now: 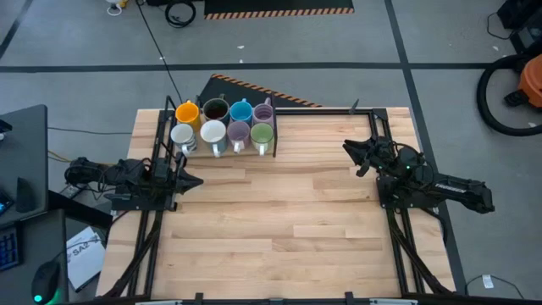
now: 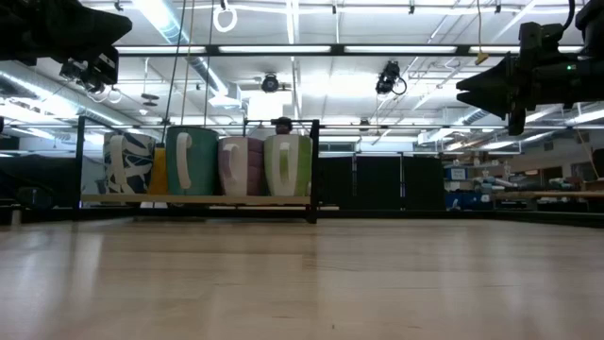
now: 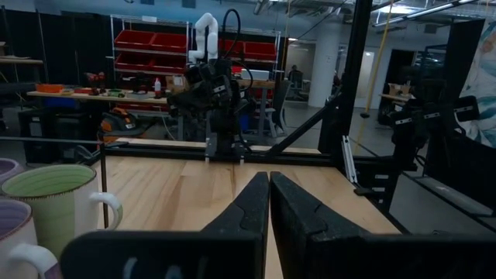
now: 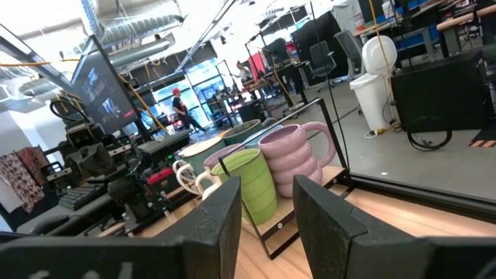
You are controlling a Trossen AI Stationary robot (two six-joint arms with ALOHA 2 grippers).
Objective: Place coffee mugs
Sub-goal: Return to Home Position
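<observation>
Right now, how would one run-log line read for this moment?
mugs: eight in rack | left claw: shut, empty, table's left side | right claw: open, empty, table's right side

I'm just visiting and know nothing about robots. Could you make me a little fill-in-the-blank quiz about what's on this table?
The black wire rack holds ___ round handled mugs. The green ceramic mug stands at the rack's end nearest the ___ arm. The dark brown ceramic mug stands between the orange ceramic mug and the ___ one. The left tool has its fingers shut; the right tool has them ___.
Missing words: eight, right, blue, open.
</observation>
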